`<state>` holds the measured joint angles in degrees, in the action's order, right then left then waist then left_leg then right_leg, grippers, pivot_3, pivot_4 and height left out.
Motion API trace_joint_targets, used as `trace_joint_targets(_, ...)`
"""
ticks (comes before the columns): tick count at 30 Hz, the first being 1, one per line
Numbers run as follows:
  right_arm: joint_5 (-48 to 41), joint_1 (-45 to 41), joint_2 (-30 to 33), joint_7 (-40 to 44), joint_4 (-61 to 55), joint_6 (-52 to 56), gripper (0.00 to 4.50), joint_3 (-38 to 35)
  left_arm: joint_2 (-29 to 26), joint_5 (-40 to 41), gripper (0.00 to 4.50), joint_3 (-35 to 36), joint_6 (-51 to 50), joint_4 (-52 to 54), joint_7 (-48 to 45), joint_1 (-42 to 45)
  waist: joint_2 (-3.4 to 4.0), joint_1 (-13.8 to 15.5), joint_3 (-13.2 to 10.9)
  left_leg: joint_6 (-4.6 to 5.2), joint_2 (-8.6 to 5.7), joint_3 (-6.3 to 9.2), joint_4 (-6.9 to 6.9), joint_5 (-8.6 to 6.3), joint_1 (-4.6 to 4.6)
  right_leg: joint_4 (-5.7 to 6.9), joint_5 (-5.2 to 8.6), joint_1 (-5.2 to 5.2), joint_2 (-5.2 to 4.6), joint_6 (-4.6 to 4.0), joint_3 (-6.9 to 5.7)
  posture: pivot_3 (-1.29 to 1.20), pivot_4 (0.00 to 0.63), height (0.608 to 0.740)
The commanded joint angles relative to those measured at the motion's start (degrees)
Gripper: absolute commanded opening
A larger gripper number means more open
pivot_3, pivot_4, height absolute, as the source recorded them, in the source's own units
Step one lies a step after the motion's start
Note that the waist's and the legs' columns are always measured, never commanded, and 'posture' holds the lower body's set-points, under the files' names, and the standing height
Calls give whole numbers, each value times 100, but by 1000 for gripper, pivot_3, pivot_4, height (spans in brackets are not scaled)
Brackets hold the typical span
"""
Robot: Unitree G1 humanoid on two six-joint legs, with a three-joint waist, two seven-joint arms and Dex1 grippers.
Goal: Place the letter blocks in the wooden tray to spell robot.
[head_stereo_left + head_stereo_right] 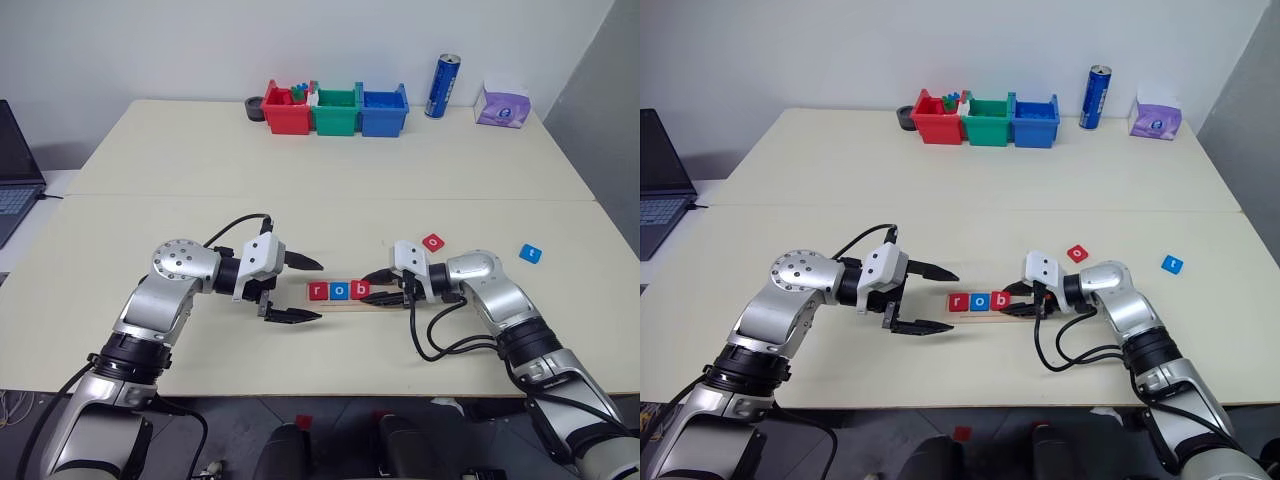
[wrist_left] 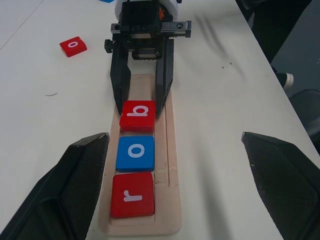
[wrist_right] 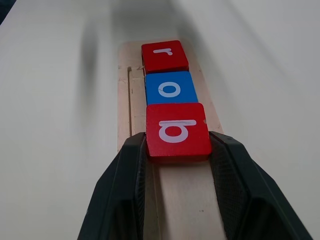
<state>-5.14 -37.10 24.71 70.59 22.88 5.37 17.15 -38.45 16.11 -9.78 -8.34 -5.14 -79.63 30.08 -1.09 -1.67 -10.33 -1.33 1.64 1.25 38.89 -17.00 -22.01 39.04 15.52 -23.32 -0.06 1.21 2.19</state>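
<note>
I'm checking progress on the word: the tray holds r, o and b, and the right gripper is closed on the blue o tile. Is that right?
Not quite. The right gripper is closed on the red b tile, not the blue o tile, as the right wrist view shows. The wooden tray does hold r, o and b.

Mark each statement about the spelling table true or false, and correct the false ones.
1. The wooden tray holds three letter blocks. True.
2. The right gripper has its fingers on either side of the red b block. True.
3. The blue o block lies outside the tray. False: it sits in the tray between the red r block and b.
4. The left gripper grips a block. False: its fingers are open and empty.
5. The blue t block lies on the table, apart from the tray. True.
</note>
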Motion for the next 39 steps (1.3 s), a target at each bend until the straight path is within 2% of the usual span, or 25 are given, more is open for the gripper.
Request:
trace_joint_targets(1, 53, -145, -22, 80, -50, -135, 1462, 47, -5, 5, 4500, -14, 16, 138, -9, 76, 0, 0, 0, 0, 0, 0, 0, 0, 0, 0, 0, 0, 0, 0, 0, 0, 150, 740)
trace_joint_targets(36, 207, -323, -142, 80, 321, -381, 1462, 67, 36, -87, 4500, -13, 154, -53, -21, 148, 0, -2, 0, 0, 0, 0, 0, 0, 1, 2, 0, 0, 0, -1, 0, 0, 150, 740)
trace_joint_targets(39, 195, -350, -138, 83, 343, -365, 2469, 57, 37, -101, 4500, -9, 177, -92, -32, 168, 0, -2, 0, 0, 0, 0, 0, 0, 1, 2, 0, 0, 0, -1, 0, 0, 150, 740)
